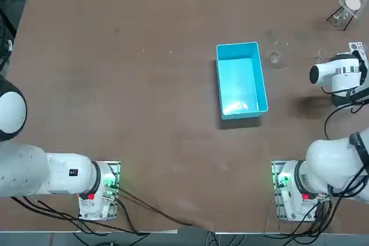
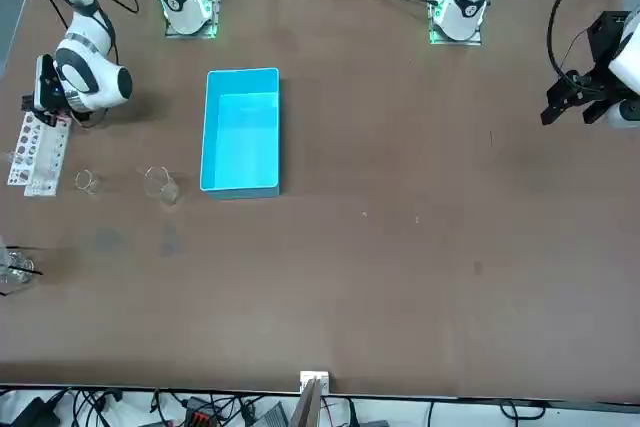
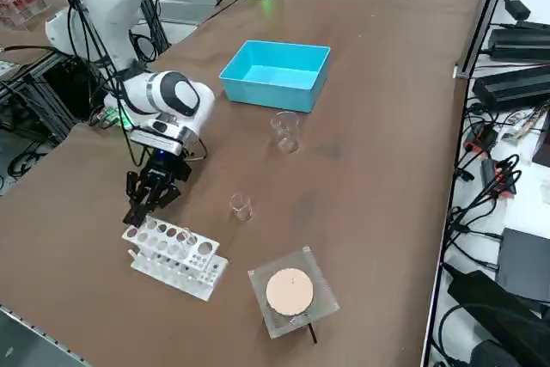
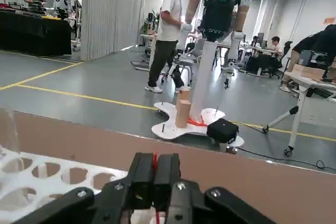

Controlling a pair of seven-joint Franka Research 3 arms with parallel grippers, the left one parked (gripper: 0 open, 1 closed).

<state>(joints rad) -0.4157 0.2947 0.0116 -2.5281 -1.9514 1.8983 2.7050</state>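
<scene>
just beside the tube rack (image 3: 174, 257), on its robot side, the right gripper (image 3: 151, 199) hangs, fingers pressed together.

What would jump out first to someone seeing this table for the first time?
The bright blue bin stands out near the middle of the brown table. Next comes the right gripper, shut, low beside the white test tube rack near the robot's right edge, a small glass beaker close by.

One blue bin (image 1: 241, 79), two glass beakers (image 3: 286, 131), one white tube rack (image 3: 176, 255), one wire gauze (image 3: 321, 307) bearing one tan disc (image 3: 289, 290).
</scene>
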